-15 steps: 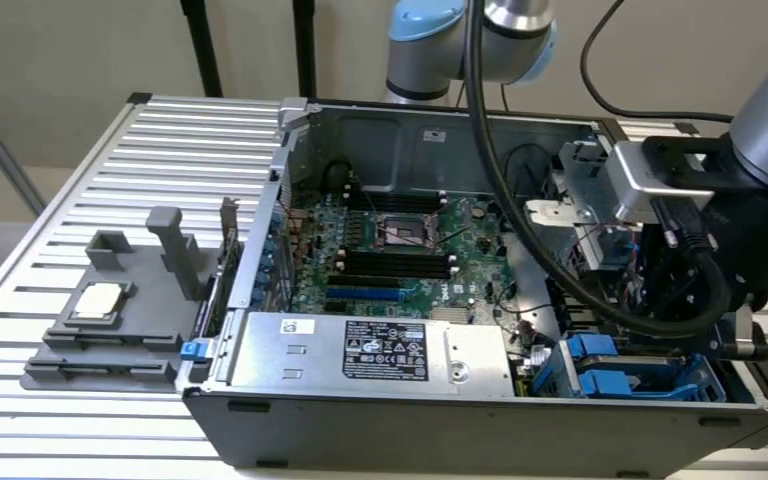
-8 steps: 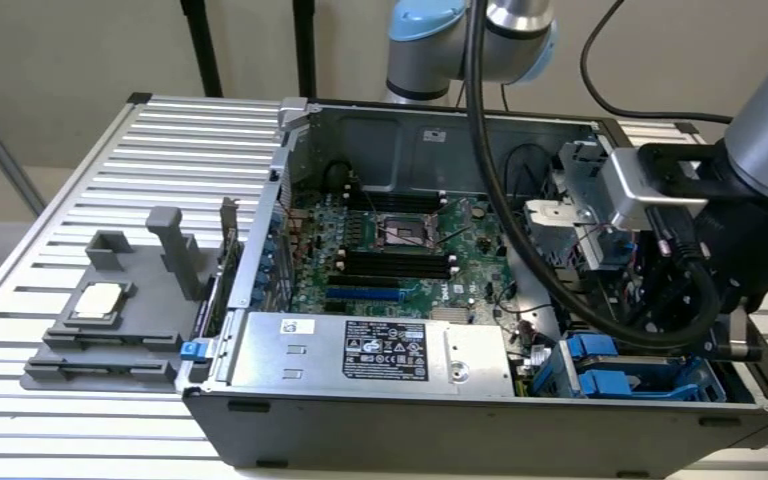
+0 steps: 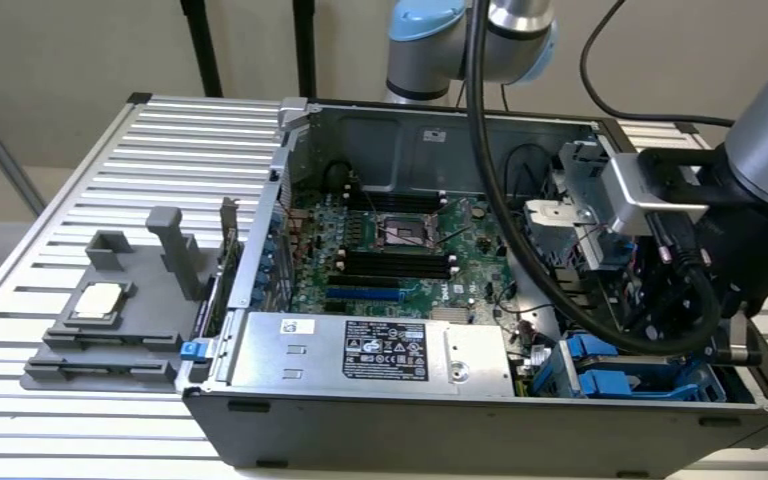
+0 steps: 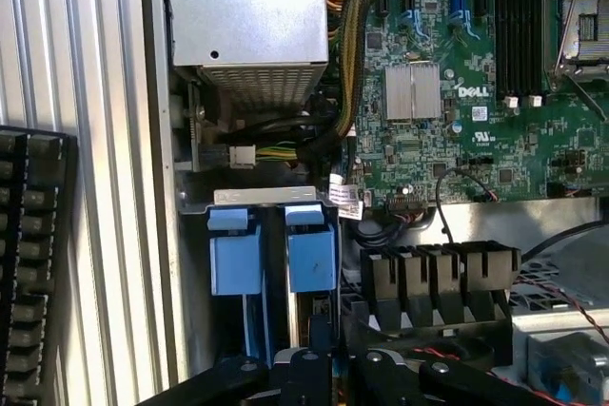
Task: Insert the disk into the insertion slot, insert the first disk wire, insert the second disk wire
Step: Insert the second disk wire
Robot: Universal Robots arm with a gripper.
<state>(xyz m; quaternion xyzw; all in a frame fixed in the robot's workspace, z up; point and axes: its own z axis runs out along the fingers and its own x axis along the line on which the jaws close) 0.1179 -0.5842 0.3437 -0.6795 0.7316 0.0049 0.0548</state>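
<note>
1. Sitting on edge in the blue-railed insertion slot, the disk showed as a blue carrier end with a thin grey edge beside it; a second blue tab lay just beside.
2. The slot was at the near corner of the computer case, on the exterior view's right, beside the silver power supply box.
3. The gripper hung directly over the disk end, jaws nearly closed. Whether they pinched the carrier or merely pressed on it could not be told.
4. Judgement: first step in hand, with the disk apparently nearly seated.
5. A loose white connector and cable bundle lay near the bay; neither was plugged into the disk.
6. Judgement: the next move called for confirming full seating before any wiring.
</note>
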